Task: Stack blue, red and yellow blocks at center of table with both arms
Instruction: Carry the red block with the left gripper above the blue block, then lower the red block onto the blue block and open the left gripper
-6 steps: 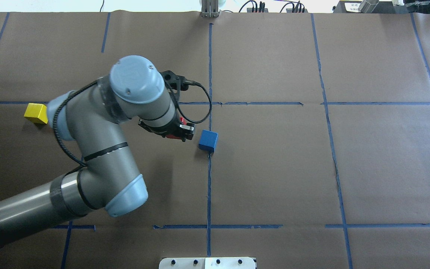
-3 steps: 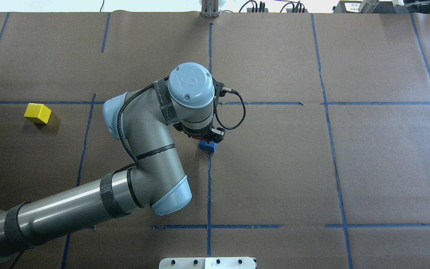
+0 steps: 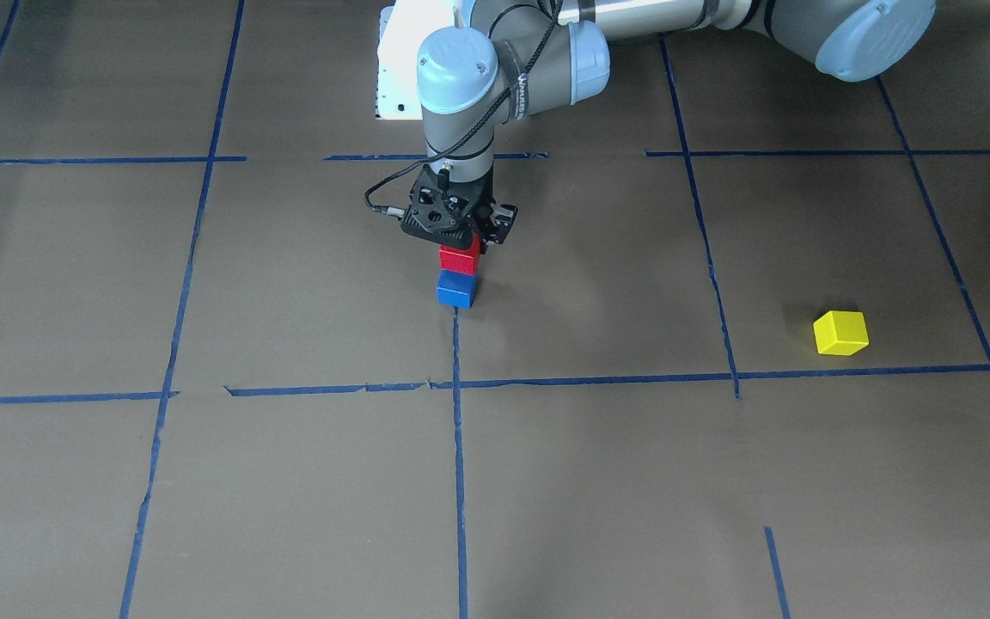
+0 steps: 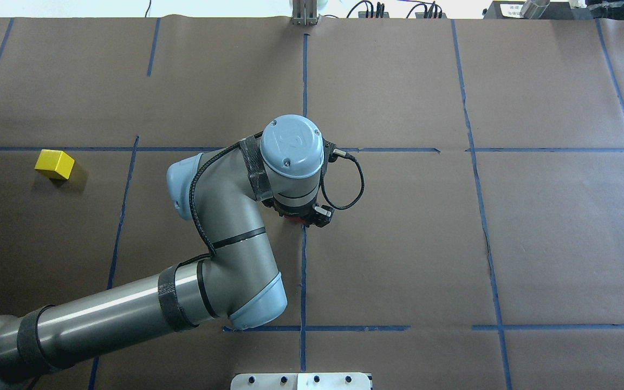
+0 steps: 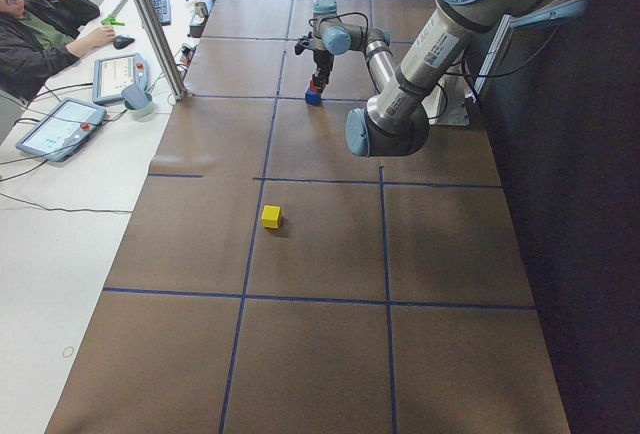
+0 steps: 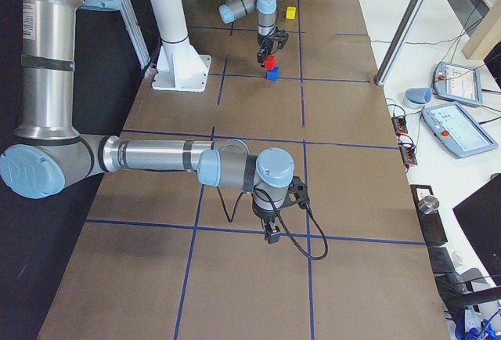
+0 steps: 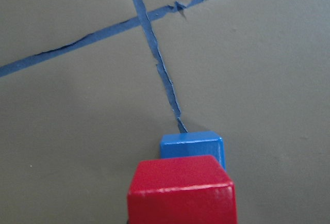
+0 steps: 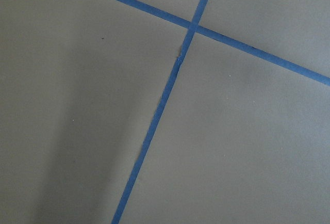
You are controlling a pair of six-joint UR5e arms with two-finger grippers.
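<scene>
Directly above the blue block (image 3: 456,290), left claw (image 3: 461,251) grips red block (image 7: 180,193).

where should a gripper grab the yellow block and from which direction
Come straight down on the yellow block and close on two opposite side faces. It is a cube flat on the table, nothing near it, faces turned off the tape lines, so the wrist probably needs rotating. The left gripper holds the red block.

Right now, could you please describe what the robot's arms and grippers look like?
Both the left arm and right arm are silver-grey tubes with pale blue joint caps and black bands. The left gripper and right gripper are black, each with a looping black cable. White lettering marks the left wrist.
</scene>
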